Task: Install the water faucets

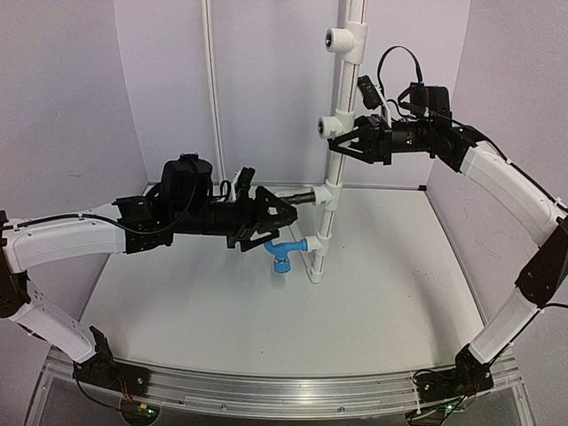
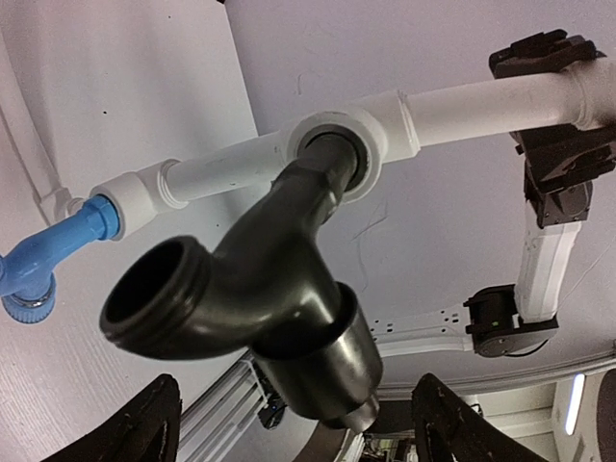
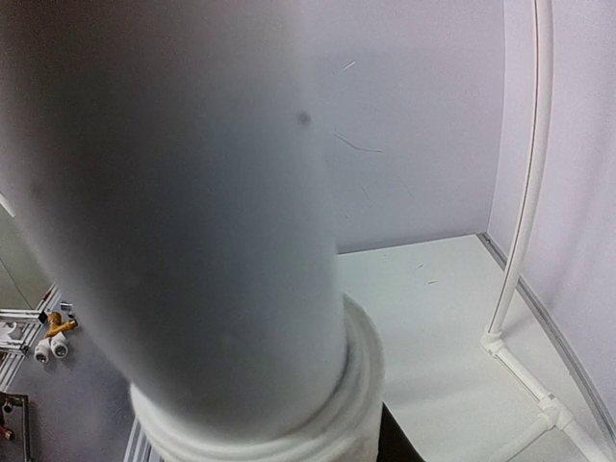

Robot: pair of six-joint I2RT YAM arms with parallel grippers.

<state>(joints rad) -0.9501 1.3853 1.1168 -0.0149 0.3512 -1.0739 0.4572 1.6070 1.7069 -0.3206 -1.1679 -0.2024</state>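
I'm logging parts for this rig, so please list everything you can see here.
Pipes: several, white, one upright at the back middle of the table, another at the back left, joined by pipe along the table.
Tees: at least four, white, spaced along the middle pipe.
Black faucet: one, black, stem in a middle tee's socket.
Blue faucet: one, blue, on the tee below, spout down.
Table: one, white, under everything.
Rail: one, silver, along the near edge.
Left gripper: one, black, open, fingers either side of the black faucet without touching it.
Right gripper: one, black, shut on the pipe above the faucets.
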